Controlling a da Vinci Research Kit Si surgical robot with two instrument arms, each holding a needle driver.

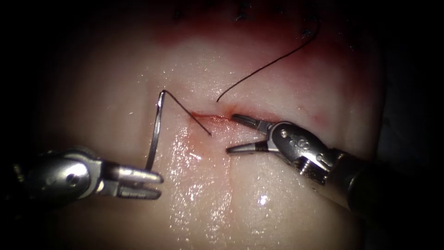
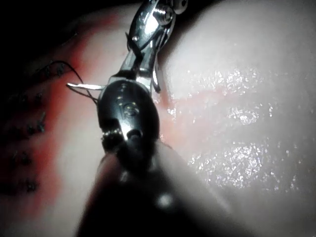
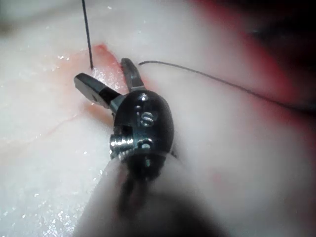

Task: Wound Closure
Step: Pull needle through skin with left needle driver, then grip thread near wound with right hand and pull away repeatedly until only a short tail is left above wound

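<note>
Looking at your left tool (image 1: 155,184) first, since it lies nearest: its jaws are clenched on the needle (image 1: 155,134) at one end of the curve, and since the thread leaves the far end, you can tell that it is the point end. From the grip the needle rises straight away from the jaws, its long axis nearly upright in the endoscope view, bowing slightly, and its far end stands well beyond the jaws, clear of the tissue (image 1: 277,69). It sits left of the cut (image 1: 210,116) and is not in the tissue. In the left wrist view the same tool (image 2: 148,54) is seen from behind; the needle there sticks out plainly to the left of the tool.

From the needle's far end the thread (image 1: 187,112) runs down and to the right across the cut into the skin on its near side, between your two tools. A second stretch of thread (image 1: 268,65) leaves the tissue just beyond your right tool (image 1: 231,134) and arcs away to the upper right, where it fades into the dark edge and you lose its end.

Your right tool is released, jaws spread wide and holding nothing, one tip at the middle of the cut, the other on the tissue nearer you. In the right wrist view (image 3: 108,79) the thread (image 3: 88,34) enters the tissue just past the open tips, amid red fluid (image 3: 106,66).
</note>
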